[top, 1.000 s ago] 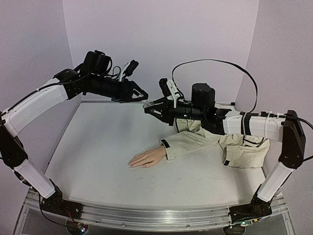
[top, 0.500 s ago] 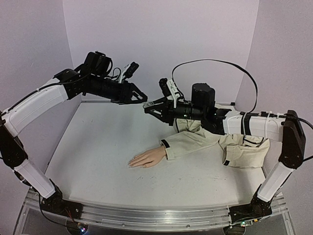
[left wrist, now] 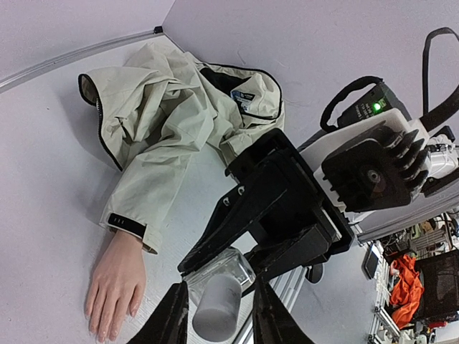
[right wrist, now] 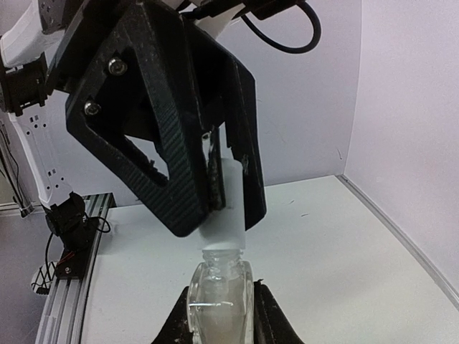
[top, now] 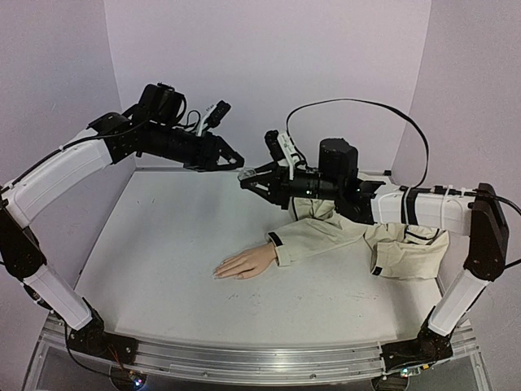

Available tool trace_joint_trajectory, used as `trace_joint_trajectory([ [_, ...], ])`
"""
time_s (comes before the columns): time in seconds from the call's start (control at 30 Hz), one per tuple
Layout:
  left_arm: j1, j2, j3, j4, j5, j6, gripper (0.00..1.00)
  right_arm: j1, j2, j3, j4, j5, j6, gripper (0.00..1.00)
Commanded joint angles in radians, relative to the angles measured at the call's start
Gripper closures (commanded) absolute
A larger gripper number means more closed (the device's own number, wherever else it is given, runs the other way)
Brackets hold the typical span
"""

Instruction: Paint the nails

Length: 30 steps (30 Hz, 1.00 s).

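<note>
Right gripper (top: 248,178) clamps bottle (right wrist: 219,307) steady | left gripper (top: 233,158) pinches cap (right wrist: 229,228), likely unscrewing | nails (left wrist: 113,332) wait below both.

Bare table (top: 155,244) is left open to the left of and in front of the mannequin hand (top: 244,264). The right side is blocked by the beige jacket (top: 358,232). Air over the far middle is taken up by left gripper (top: 238,162) and right gripper (top: 246,180), joined at bottle (right wrist: 219,297) and cap (right wrist: 228,204).
</note>
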Motion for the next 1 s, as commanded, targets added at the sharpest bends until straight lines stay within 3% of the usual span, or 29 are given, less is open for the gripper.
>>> trace_joint_trajectory([
  [0.0, -0.005, 0.005, 0.051, 0.015, 0.004, 0.014, 0.71, -0.002, -0.01, 0.049, 0.059, -0.025, -0.001, 1.0],
  [0.2, -0.005, 0.003, 0.043, 0.015, 0.006, 0.015, 0.72, -0.002, -0.009, 0.051, 0.06, -0.025, -0.001, 1.0],
  [0.53, -0.006, 0.003, 0.051, 0.014, 0.012, 0.015, 0.88, -0.001, -0.006, 0.05, 0.059, -0.015, -0.008, 1.0],
  [0.67, -0.005, -0.011, 0.05, 0.015, -0.012, 0.013, 1.0, -0.001, -0.006, 0.047, 0.06, -0.008, -0.017, 1.0],
  [0.97, -0.004, -0.043, 0.044, 0.014, -0.052, 0.015, 1.0, -0.002, -0.019, 0.021, 0.061, -0.003, -0.054, 1.0],
])
